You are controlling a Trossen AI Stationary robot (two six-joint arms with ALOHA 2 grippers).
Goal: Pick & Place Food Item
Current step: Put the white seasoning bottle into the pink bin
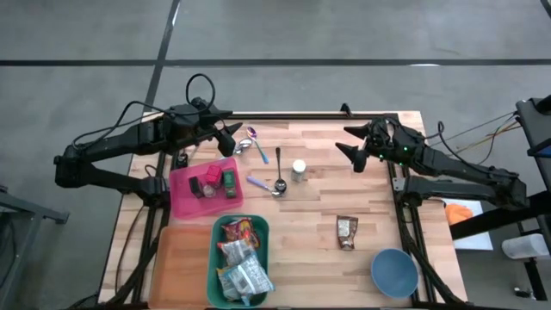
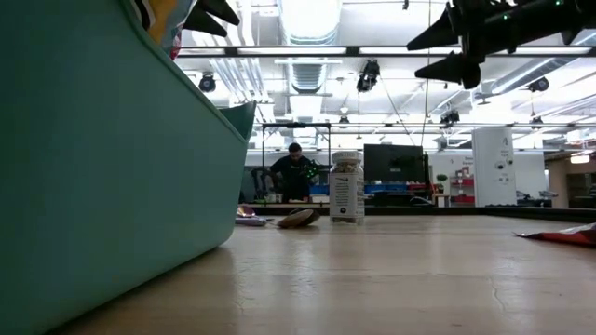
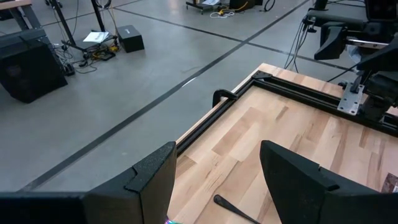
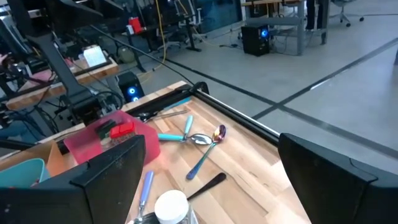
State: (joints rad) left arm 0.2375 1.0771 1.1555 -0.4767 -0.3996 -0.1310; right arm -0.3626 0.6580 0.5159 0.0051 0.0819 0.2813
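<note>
Left to right on the table point(image 1: 379, 207), clock directions taken from its centre in the high view.

Left gripper point(image 1: 231, 133): at about 11 o'clock, raised beside the pink tray point(image 1: 182, 200), fingers spread, pinching nothing.

Teal bin point(image 1: 215, 258): at 7 o'clock, packed with snack packets. Risk: a pick here may drag a neighbouring packet out, as they overlap.

White bottle point(image 1: 299, 170): near centre, upright among loose spoons point(image 1: 277, 176). Risk: a low sweep by either arm may topple it.

Food packet point(image 1: 346, 232): at 4 o'clock, lying flat and alone; judged the likeliest task item. Risk: a flat wrapper may slip from the fingers.

Right gripper point(image 1: 351, 141): at 1 o'clock, raised, fingers spread, empty.

Writing: the bottle's label shows print, unreadable. No brand legible.
</note>
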